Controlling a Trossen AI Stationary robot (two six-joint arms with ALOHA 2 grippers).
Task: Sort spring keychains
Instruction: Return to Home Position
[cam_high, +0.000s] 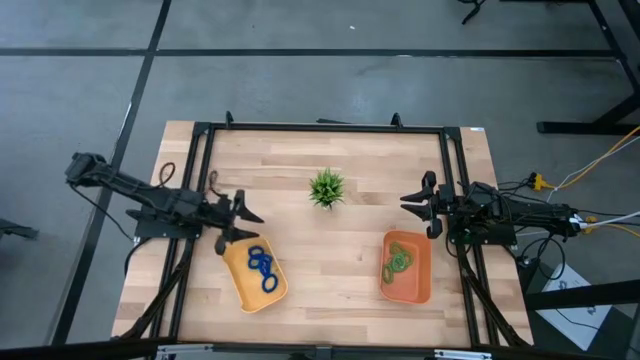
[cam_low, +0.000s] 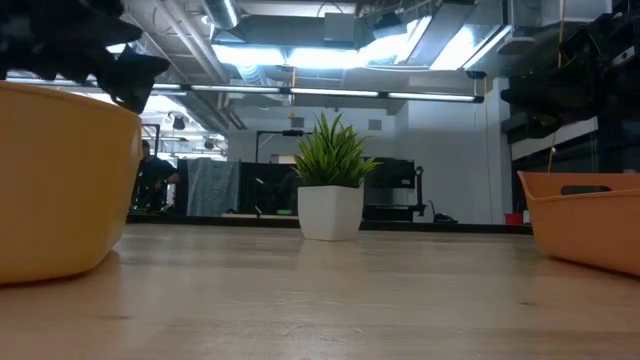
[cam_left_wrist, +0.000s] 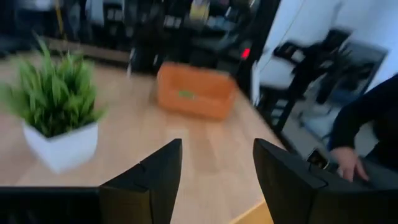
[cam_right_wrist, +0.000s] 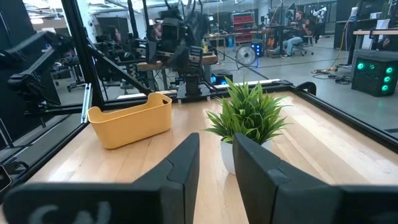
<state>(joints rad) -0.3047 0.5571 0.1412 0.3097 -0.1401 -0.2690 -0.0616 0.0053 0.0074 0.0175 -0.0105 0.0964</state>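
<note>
Several dark blue spring keychains (cam_high: 262, 268) lie in the yellow tray (cam_high: 243, 285) at the near left. Several light green ones (cam_high: 398, 260) lie in the orange tray (cam_high: 418, 285) at the near right. My left gripper (cam_high: 243, 224) hovers open and empty just past the yellow tray's far end; its fingers frame the table in the left wrist view (cam_left_wrist: 217, 180). My right gripper (cam_high: 417, 212) is open and empty above the table, beyond the orange tray's far end, and points toward the table's left edge (cam_right_wrist: 217, 168).
A small spiky green plant in a white pot (cam_high: 327, 187) stands at the table's middle, toward the far edge, between the two grippers. A black frame (cam_high: 320, 128) runs along the table's edges. A person's hand (cam_left_wrist: 345, 165) shows beyond the table.
</note>
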